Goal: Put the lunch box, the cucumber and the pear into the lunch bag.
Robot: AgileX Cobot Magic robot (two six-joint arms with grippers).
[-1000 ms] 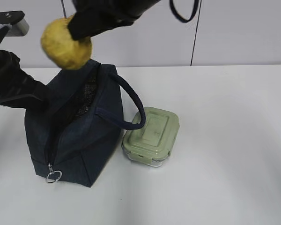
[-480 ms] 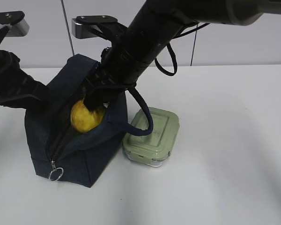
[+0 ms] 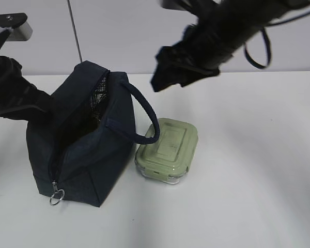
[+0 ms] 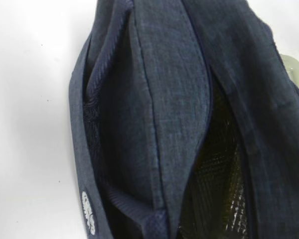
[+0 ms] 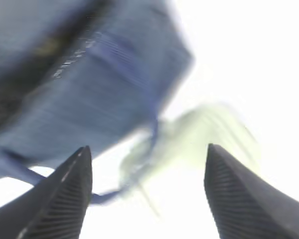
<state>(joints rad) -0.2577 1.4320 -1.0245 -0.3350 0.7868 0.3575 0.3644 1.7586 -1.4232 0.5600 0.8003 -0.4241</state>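
Note:
The navy lunch bag (image 3: 88,155) stands open at the left, and its silver lining (image 4: 217,189) shows in the left wrist view. My left gripper (image 3: 41,106) is against the bag's left rim and holds it; its fingers are hidden by fabric. The sage-green lunch box (image 3: 167,150) sits against the bag's right side. My right gripper (image 3: 163,77) hangs open and empty above them. In the right wrist view it (image 5: 147,152) looks down on the blurred lunch box (image 5: 209,134) and bag (image 5: 89,74). The pear and the cucumber are out of view.
The bag's handle (image 3: 144,116) loops over the lunch box lid. The zipper's ring pull (image 3: 55,198) hangs at the bag's front corner. The white table (image 3: 248,181) stretches to the right and front. A grey wall stands behind.
My right gripper lowered the pear into the bag, let it go and rose up to the right, empty. The pear no longer shows. The left arm has not moved.

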